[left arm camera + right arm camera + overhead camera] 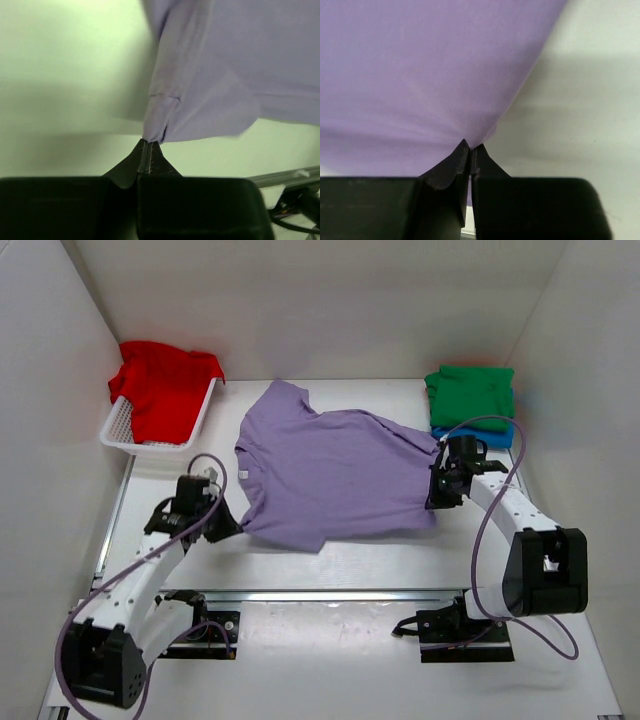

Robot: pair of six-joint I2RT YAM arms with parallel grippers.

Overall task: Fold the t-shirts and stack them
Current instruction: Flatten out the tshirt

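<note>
The lavender purple t-shirt (330, 475) is spread out in the middle of the table. My left gripper (228, 527) is shut on its near left corner, which shows pinched in the left wrist view (155, 132). My right gripper (437, 498) is shut on the shirt's right edge, seen in the right wrist view (475, 140). The red t-shirt (165, 390) lies in the white basket (125, 430) at the back left. The green t-shirt (470, 395) sits folded on the bright blue t-shirt (480, 437) at the back right.
White walls close in the table on the left, back and right. A metal rail (330, 595) runs across the near side between the arm bases. Cables loop beside both arms.
</note>
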